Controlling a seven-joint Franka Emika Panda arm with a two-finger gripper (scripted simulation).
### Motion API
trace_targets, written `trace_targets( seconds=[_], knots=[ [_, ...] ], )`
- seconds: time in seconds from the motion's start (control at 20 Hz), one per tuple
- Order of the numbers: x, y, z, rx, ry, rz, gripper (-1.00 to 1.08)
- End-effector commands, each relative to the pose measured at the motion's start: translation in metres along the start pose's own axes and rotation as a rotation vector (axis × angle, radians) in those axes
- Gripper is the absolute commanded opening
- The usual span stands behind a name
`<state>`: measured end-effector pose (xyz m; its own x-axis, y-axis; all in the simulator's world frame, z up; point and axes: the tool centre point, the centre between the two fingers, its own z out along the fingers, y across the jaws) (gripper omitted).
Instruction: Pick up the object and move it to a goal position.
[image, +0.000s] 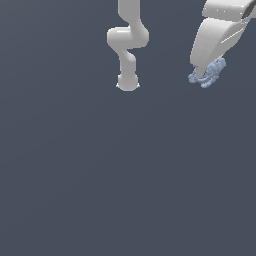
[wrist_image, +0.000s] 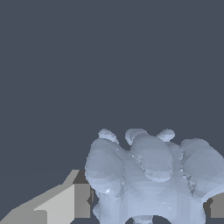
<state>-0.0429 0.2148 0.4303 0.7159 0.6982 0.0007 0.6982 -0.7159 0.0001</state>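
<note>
The object (image: 214, 71) is a small pale blue, knobbly clump at the upper right of the exterior view. My gripper (image: 201, 75) comes down on it from above, and the white hand covers part of it. In the wrist view the object (wrist_image: 148, 170) fills the space between my two fingers. One grey finger (wrist_image: 76, 201) touches one side of it and the other finger (wrist_image: 216, 205) touches the opposite side. The gripper (wrist_image: 148, 212) looks shut on the object. I cannot tell whether the object rests on the floor or hangs just above it.
The white base and lower links of my arm (image: 128, 55) stand at the top centre of the exterior view. A plain dark grey floor (image: 125, 175) fills everything else in both views.
</note>
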Motion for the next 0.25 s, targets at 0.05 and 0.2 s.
trace_targets(
  seconds=[0.05,0.2],
  knots=[
    [0.0022,-0.0005,-0.0055,0.000,-0.001,0.000,-1.00],
    [0.0028,-0.0004,-0.0063,0.000,-0.001,0.000,-1.00]
  ],
)
